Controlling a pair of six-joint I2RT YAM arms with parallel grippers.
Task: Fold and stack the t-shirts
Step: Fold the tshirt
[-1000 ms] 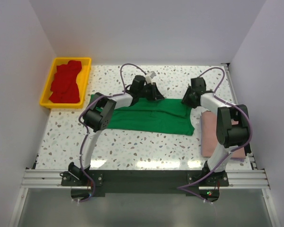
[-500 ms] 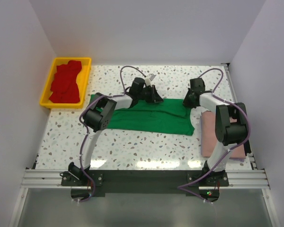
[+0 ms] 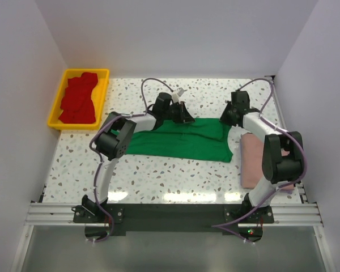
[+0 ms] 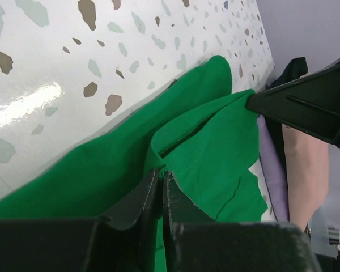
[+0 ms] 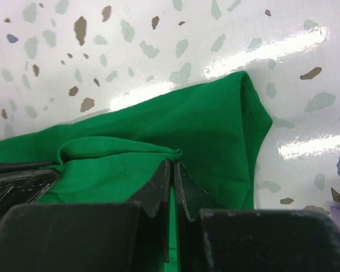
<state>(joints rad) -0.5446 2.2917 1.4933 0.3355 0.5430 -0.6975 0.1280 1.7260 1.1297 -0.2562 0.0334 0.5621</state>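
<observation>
The bright green t-shirt (image 3: pixel 181 141) lies spread across the middle of the table. My left gripper (image 3: pixel 185 118) is shut on a pinch of its far edge, as the left wrist view (image 4: pixel 160 173) shows. My right gripper (image 3: pixel 223 120) is shut on the far right part of the same edge; the right wrist view (image 5: pixel 173 164) shows green cloth (image 5: pixel 158 130) bunched between the tips. The dusty pink t-shirt (image 3: pixel 256 161) lies folded at the right edge. Several red t-shirts (image 3: pixel 79 99) lie in the yellow tray (image 3: pixel 103 90).
The yellow tray stands at the far left corner. White walls close in the table on three sides. The arm bases sit at the near edge. Speckled tabletop (image 3: pixel 170 170) shows in front of the green shirt.
Both grippers have moved only a little, and the green shirt's far edge is about where it was. The right arm's elbow has swung out to the right.
</observation>
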